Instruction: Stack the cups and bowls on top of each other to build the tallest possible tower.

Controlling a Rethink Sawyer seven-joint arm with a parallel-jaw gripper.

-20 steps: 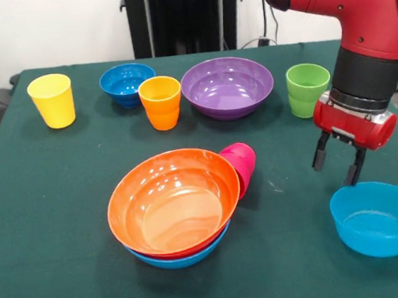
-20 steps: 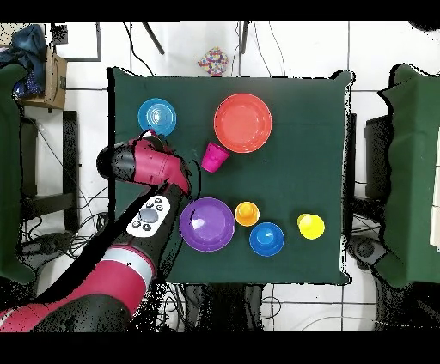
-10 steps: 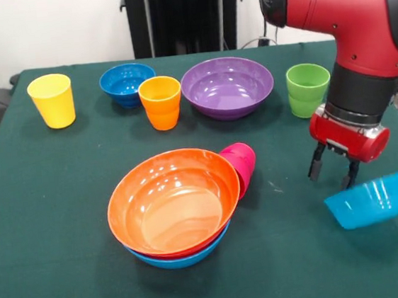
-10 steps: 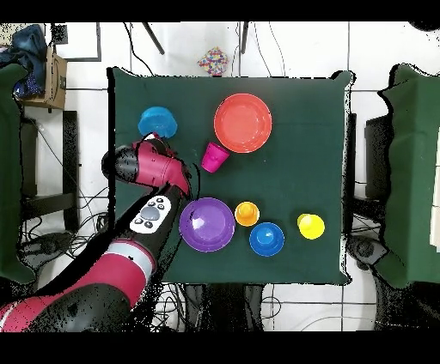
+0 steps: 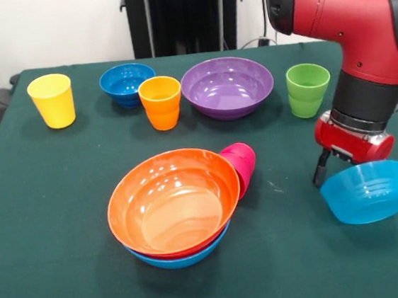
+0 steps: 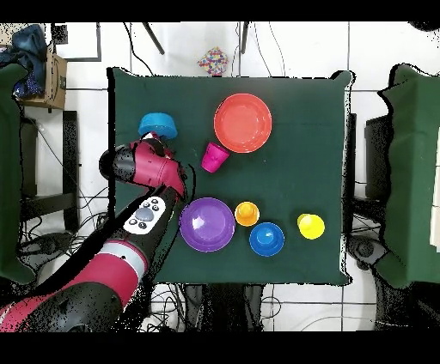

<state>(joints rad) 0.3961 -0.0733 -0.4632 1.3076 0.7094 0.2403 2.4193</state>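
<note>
Since the earlier frame, the small light-blue bowl is tipping further onto its side, its rim clamped in the end effector. It is well right of the large orange bowl, which is nesting in another light-blue bowl. The magenta cup is touching that stack's right side.

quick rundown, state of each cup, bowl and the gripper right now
gripper: shut on small light-blue bowl
small light-blue bowl: on the table, tilted
large orange bowl: nested in stack
pink cup: on its side against the stack
yellow cup: upright
orange cup: upright
green cup: upright
purple bowl: upright, empty
dark-blue bowl: upright
</note>
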